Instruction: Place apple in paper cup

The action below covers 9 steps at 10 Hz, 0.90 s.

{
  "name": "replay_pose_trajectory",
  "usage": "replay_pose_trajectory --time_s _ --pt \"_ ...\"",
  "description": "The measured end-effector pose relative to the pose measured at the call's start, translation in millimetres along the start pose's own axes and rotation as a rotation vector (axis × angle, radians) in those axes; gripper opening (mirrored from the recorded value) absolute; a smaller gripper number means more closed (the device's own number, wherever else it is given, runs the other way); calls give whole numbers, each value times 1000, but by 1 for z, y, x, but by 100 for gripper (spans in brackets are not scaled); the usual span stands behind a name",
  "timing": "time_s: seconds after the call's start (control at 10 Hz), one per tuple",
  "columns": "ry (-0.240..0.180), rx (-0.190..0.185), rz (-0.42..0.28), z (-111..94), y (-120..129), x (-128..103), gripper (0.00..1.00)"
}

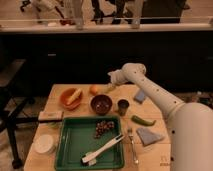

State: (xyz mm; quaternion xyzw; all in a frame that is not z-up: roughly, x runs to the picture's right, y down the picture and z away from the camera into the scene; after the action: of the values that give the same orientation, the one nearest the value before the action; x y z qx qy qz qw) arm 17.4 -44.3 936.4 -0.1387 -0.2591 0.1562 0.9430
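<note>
The apple point(94, 90), small and orange-toned, lies on the wooden table point(60, 90) near its far edge, between an orange bowl and a dark brown bowl. The paper cup point(123, 106), small and dark, stands upright to the right of the brown bowl. My gripper point(110, 87) hangs just right of the apple, slightly above the table, at the end of the white arm point(150, 92) that reaches in from the lower right. It is behind and to the left of the cup.
An orange bowl point(71, 96) and a brown bowl point(101, 104) flank the apple. A green tray point(75, 145) in front holds a white tool point(102, 149) and a dark cluster point(103, 128). A green vegetable point(143, 120), blue cloth point(150, 135), blue sponge point(140, 96) and fork point(133, 145) lie at the right.
</note>
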Motion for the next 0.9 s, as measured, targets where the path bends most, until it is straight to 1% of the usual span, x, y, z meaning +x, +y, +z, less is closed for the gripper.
replay_pose_trajectory --time_s 0.1,0.3,0.4,0.7,0.8,0.9 --pt "-5 -16 -9 7 -2 -6 80" --pt "-11 -47 -10 28 -10 -6 80" --pt "-19 -73 -11 42 -11 -10 80" --pt "-22 -116 1 63 -11 -5 80" --pt "-24 -141 7 73 -9 -5 80" --pt "-23 -157 13 80 -6 -2 80"
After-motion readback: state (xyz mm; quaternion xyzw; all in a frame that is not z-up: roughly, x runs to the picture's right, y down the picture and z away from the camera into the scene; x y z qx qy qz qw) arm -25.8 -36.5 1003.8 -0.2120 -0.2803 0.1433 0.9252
